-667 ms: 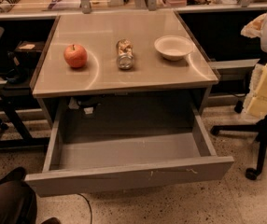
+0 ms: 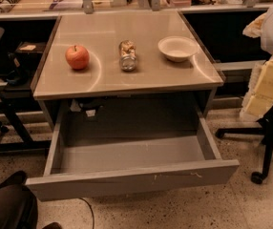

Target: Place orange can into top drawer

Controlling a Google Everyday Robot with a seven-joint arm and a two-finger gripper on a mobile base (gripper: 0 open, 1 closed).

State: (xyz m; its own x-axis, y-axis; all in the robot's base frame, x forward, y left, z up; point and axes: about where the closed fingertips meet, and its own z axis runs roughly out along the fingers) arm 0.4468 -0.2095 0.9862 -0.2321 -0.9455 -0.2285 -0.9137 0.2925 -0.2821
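Note:
The orange can (image 2: 127,55) lies on its side in the middle of the tabletop (image 2: 108,78), between the apple and the bowl. The top drawer (image 2: 131,178) is pulled wide open below the tabletop, and its grey inside is empty. Its flat front panel has small pale scratches. Pale white and yellowish parts of my arm (image 2: 270,80) show at the right edge, level with the table and well to the right of the can. My gripper itself is partly in view.
A red-orange apple (image 2: 77,57) sits left of the can and a white bowl (image 2: 177,48) sits right of it. An office chair base (image 2: 265,142) stands on the floor at the right. A person's dark-clothed leg (image 2: 5,204) is at the bottom left. Clutter lines the back shelf.

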